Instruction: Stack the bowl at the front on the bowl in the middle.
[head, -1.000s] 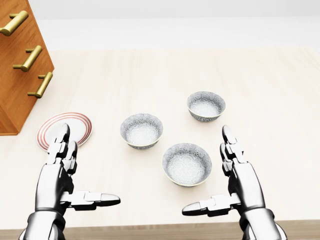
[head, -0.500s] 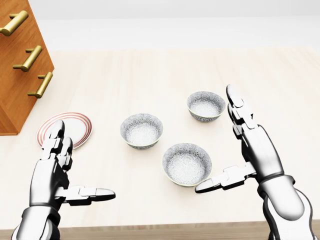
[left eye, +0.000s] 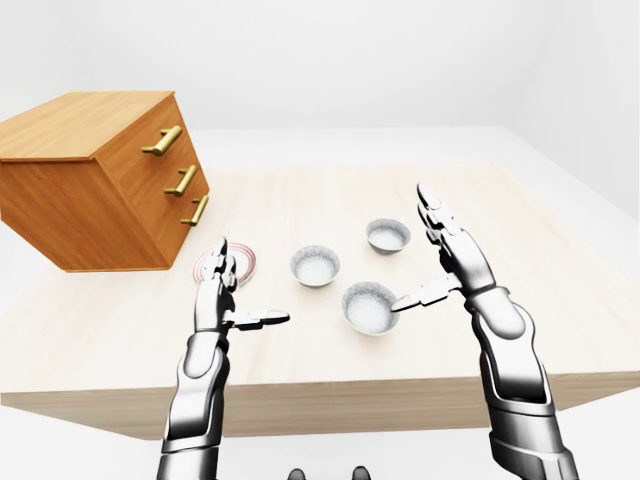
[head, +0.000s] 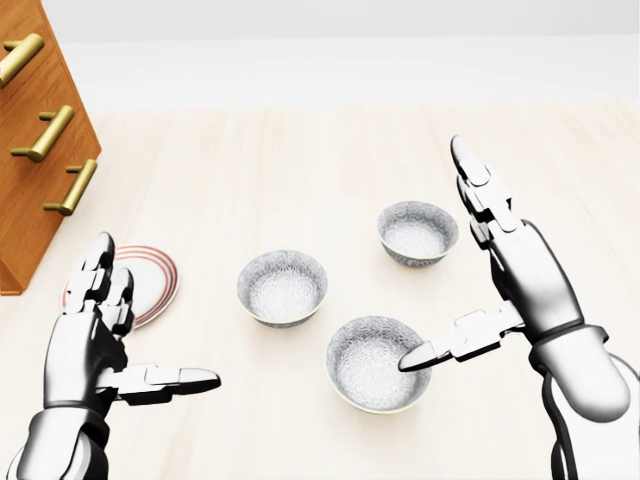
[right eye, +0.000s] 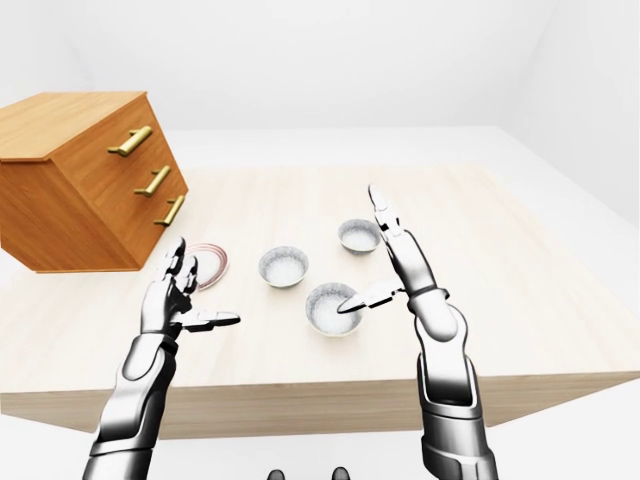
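I'm working in a bare simulated room, staged like a home dining spot rather than any real place. Plain white walls and floor surround a pale wooden table (left eye: 520, 230) with nothing else around it. At the upper left of the left-eye view sits a small wooden drawer chest (left eye: 95, 180) with brass handles (left eye: 162, 140). Household crockery lies mid-table: three patterned bowls (head: 283, 287) and a red-ringed plate (head: 150, 282) at the left of the head view.
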